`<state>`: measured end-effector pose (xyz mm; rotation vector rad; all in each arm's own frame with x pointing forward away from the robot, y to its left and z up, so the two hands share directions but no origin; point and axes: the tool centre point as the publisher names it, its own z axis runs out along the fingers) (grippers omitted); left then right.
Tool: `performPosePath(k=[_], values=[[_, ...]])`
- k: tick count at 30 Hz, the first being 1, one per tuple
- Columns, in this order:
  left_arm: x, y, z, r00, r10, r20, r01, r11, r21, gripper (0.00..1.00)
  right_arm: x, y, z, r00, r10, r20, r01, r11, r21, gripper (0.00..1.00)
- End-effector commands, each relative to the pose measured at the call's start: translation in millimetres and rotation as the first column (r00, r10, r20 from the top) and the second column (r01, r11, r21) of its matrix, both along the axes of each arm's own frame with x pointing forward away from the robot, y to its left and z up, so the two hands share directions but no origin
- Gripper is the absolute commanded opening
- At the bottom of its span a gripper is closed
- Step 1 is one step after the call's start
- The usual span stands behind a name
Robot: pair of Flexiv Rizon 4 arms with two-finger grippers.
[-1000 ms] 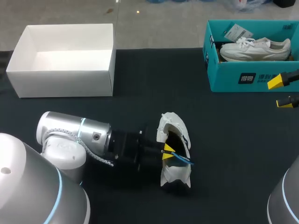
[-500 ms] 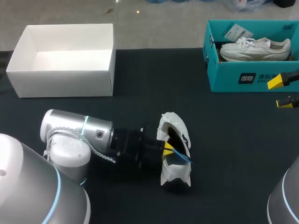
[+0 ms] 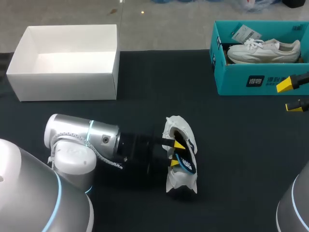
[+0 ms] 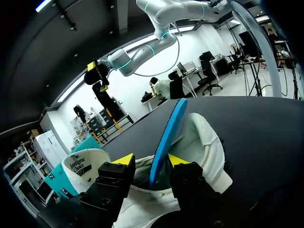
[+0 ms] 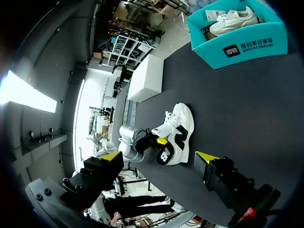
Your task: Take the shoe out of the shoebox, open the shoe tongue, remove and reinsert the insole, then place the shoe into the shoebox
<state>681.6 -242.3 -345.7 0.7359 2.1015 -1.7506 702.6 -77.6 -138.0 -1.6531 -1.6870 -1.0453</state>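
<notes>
the white shoe [image 3: 179, 154] stands upright in the middle of the dark surface [image 3: 231, 145], well apart from the teal shoebox [image 3: 251, 79] at the far right, which holds a second white shoe [image 3: 263, 50]. a blue insole [image 4: 166, 133] sticks out of the shoe's opening. the left jaws are parted at that opening, with the insole between them, against one finger and clear of the other. the right jaws are spread wide, just beside the shoebox. a white box [image 3: 63, 84] sits at the far left.
</notes>
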Motion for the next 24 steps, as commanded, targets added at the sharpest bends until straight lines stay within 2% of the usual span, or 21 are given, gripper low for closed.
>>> performPosePath(k=[1,6,7,8,15,24], values=[[-11.8,7,6,1.000,0.007,0.009,-0.007,1.000,-0.005,0.40,-0.3,0,-1,1.000,-0.001,-0.001,0.001,1.000,-0.001,1.00],[-15.7,5,5,1.000,-0.010,0.005,0.010,1.000,0.003,0.26,-0.3,0,-1,1.000,-0.001,-0.001,0.001,1.000,-0.001,1.00],[-15.8,4,4,1.000,-0.014,0.001,0.014,1.000,0.003,0.18,-0.3,0,-1,1.000,-0.001,-0.001,0.001,1.000,-0.001,1.00],[-14.9,4,2,1.000,-0.017,-0.004,0.017,1.000,0.008,0.00,-0.3,0,-1,1.000,-0.001,-0.001,0.001,1.000,-0.001,1.00],[-2.5,0,-11,1.000,-0.021,-0.005,0.021,0.999,0.030,0.00,-0.3,0,-1,1.000,-0.001,-0.001,0.001,1.000,-0.001,1.00],[8.9,1,-16,1.000,0.008,0.005,-0.008,0.998,0.056,0.00,-0.3,0,-1,1.000,-0.001,-0.001,0.001,1.000,-0.001,1.00]])
